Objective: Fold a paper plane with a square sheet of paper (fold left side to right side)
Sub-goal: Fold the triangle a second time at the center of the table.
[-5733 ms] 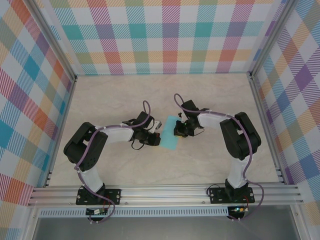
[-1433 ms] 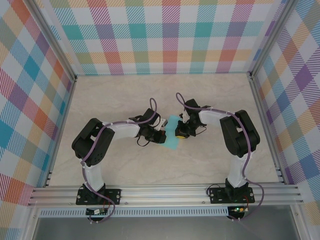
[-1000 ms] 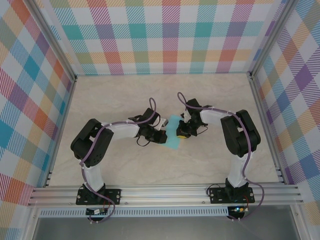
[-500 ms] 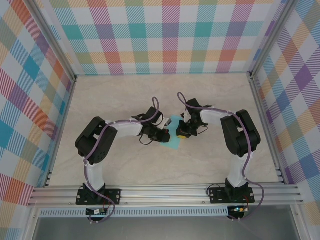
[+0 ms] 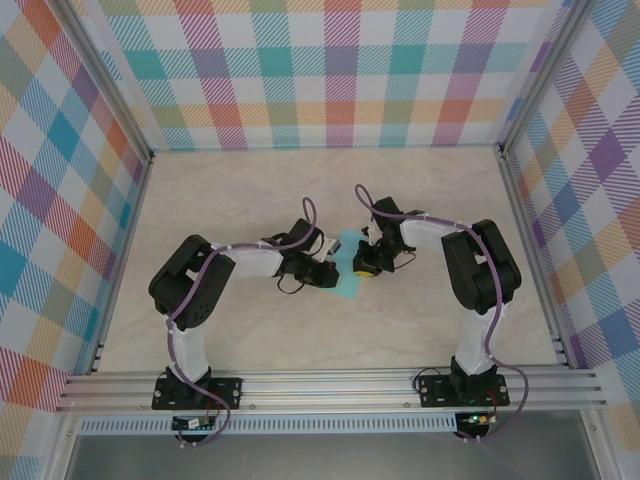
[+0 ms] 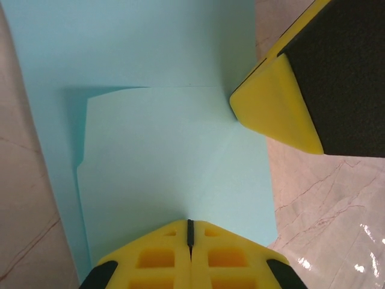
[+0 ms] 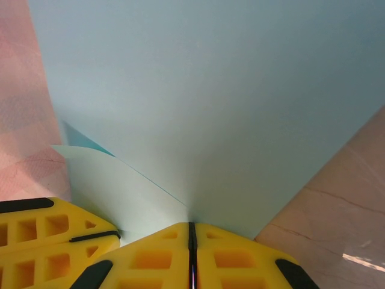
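Paper: the paper (image 6: 132, 42) lies on the table (image 6: 325, 198) between the two arms, with one flap (image 6: 174, 174) turned over onto it.
Left gripper: the left gripper (image 6: 190, 224) has its fingers pressed together at the flap's near edge.
Right gripper: the right gripper (image 7: 191, 227) has its fingers pressed together, with the tip down on the paper at the flap's far corner.
Risk, skewed crease: if the flap is flattened where it lies and its edges do not meet the sheet's edges, the fold probably sets crooked and the later folds inherit the error.
Risk, slip: thin paper on a smooth table likely slides if one tip pushes sideways while the other bears too lightly.
Risk, crumple: the two tips are close together, so moving them towards each other could buckle the paper between them.
Risk, bump: the grippers work just beside each other, so a wide sweep could knock one against the other.
Hard to tell: I cannot tell whether either gripper has paper between its fingers or only presses on top.
Cut off: in the top view the grippers cover parts of the paper's sides. The wrist views crop its outer edges, so the alignment cannot be judged.
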`<act>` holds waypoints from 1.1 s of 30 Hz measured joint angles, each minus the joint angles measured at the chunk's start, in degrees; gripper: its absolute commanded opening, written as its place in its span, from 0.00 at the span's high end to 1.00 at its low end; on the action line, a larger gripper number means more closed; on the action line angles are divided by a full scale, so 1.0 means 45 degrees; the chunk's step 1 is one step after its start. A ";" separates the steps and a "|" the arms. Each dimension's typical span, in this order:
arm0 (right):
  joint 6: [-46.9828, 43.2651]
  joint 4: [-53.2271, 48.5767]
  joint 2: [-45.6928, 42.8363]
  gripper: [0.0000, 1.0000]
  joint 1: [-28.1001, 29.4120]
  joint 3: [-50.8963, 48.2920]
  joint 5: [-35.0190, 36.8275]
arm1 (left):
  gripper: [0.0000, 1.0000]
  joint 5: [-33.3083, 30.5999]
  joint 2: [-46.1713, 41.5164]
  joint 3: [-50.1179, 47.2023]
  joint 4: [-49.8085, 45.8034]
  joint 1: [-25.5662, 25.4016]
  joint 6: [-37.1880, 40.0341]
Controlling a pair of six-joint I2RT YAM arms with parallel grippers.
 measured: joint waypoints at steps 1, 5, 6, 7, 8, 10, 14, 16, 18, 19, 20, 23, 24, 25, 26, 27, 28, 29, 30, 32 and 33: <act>0.0000 0.0000 0.0000 0.90 0.0000 0.0000 0.0000 | 0.97 0.0000 -0.0068 -0.0126 0.0107 0.0024 0.0000; 0.0000 0.0000 0.0000 0.90 0.0000 0.0000 0.0000 | 0.97 0.0068 -0.0432 -0.0767 0.0525 0.0199 -0.0044; 0.0000 0.0000 0.0000 0.90 0.0000 0.0000 0.0000 | 0.98 0.0097 -0.0505 -0.0899 0.0612 0.0228 -0.0049; 0.0000 0.0000 0.0000 0.90 0.0000 0.0000 0.0000 | 0.98 0.0112 -0.0578 -0.1049 0.0724 0.0267 -0.0053; 0.0000 0.0000 0.0000 0.90 0.0000 0.0000 0.0000 | 0.98 0.0141 -0.0651 -0.1180 0.0801 0.0301 -0.0058; 0.0000 0.0000 0.0000 0.90 0.0000 0.0000 0.0000 | 0.98 0.0165 -0.0782 -0.1438 0.1035 0.0359 -0.0087; -0.0005 0.0005 0.0000 0.90 0.0000 0.0000 -0.0015 | 0.99 0.0160 -0.1132 -0.2006 0.1375 0.0481 -0.0170; -0.0005 0.0044 0.0000 0.90 -0.0005 -0.0024 -0.0092 | 0.99 0.0170 -0.1282 -0.2220 0.1423 0.0588 -0.0243; -0.0005 0.0160 0.0000 0.90 -0.0015 -0.0121 -0.0306 | 0.99 0.0199 -0.1438 -0.2429 0.1467 0.0738 -0.0335; 0.0000 0.0243 0.0000 0.91 -0.0019 -0.0185 -0.0447 | 1.00 0.0209 -0.1525 -0.2545 0.1477 0.0831 -0.0379; -0.0010 0.0340 0.0000 0.90 -0.0029 -0.0257 -0.0617 | 1.00 0.0223 -0.1603 -0.2652 0.1501 0.0913 -0.0393; -0.0024 0.0641 0.0015 0.90 -0.0126 -0.0476 -0.1103 | 1.00 0.0369 -0.1763 -0.2939 0.1632 0.1180 -0.0476; -0.0049 0.0738 0.0024 0.90 -0.0180 -0.0534 -0.1239 | 1.00 0.0447 -0.1783 -0.2982 0.1671 0.1229 -0.0505; -0.0063 0.0850 0.0044 0.90 -0.0257 -0.0612 -0.1413 | 1.00 0.0505 -0.1807 -0.3021 0.1700 0.1292 -0.0534; -0.0097 0.0976 0.0068 0.90 -0.0340 -0.0690 -0.1603 | 1.00 0.0549 -0.1836 -0.3065 0.1705 0.1331 -0.0568; -0.0102 0.1073 0.0083 0.90 -0.0398 -0.0753 -0.1778 | 1.00 0.0563 -0.1875 -0.3109 0.1700 0.1375 -0.0588; -0.0112 0.1224 0.0097 0.90 -0.0481 -0.0855 -0.1972 | 1.00 0.0563 -0.1948 -0.3177 0.1690 0.1418 -0.0612; -0.0146 0.1379 0.0097 0.90 -0.0554 -0.0957 -0.2157 | 1.00 0.0549 -0.2059 -0.3269 0.1656 0.1481 -0.0622; -0.0199 0.1520 0.0097 0.90 -0.0612 -0.1049 -0.2307 | 1.00 0.0529 -0.2186 -0.3376 0.1574 0.1559 -0.0622; -0.0287 0.1758 0.0097 0.89 -0.0695 -0.1200 -0.2560 | 0.99 0.0481 -0.2501 -0.3599 0.1326 0.1744 -0.0646; -0.0306 0.1851 0.0092 0.89 -0.0729 -0.1258 -0.2667 | 0.96 0.0423 -0.2652 -0.3706 0.1190 0.1826 -0.0661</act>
